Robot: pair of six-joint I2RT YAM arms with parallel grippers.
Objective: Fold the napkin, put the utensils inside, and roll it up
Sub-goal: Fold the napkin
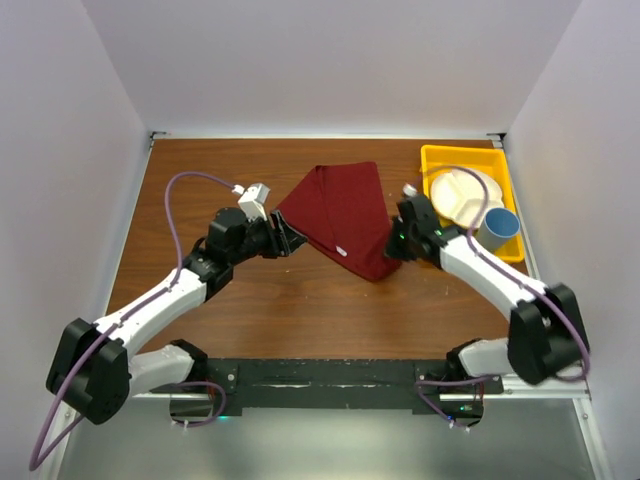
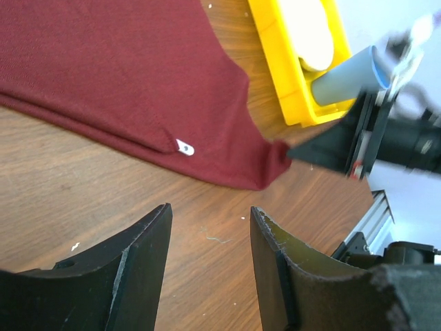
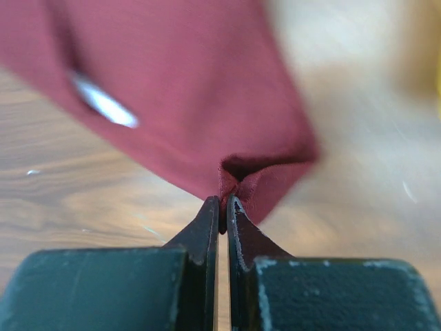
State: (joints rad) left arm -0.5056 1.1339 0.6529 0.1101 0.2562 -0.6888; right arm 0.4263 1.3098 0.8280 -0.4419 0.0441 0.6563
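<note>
Pinching a bunched corner of the maroon napkin (image 1: 340, 215) with the right fingers (image 3: 212, 222), pressed tight together on the cloth. Beyond those fingers, lying flat on the brown bench (image 1: 300, 310): the rest of the napkin, doubled in layers, with a small white label (image 2: 185, 147) near its edge. Holding the left fingers (image 2: 148, 269) spread over bare wood, just short of the napkin's layered edge, touching nothing. Straight across from the left fingers: the pinched corner, then the right arm's dark wrist. Off to the outer side of the right fingers: a yellow tray (image 1: 460, 152) with a white divided plate (image 1: 462, 195) inside and a blue cup (image 1: 500, 228) at its near end.
</note>
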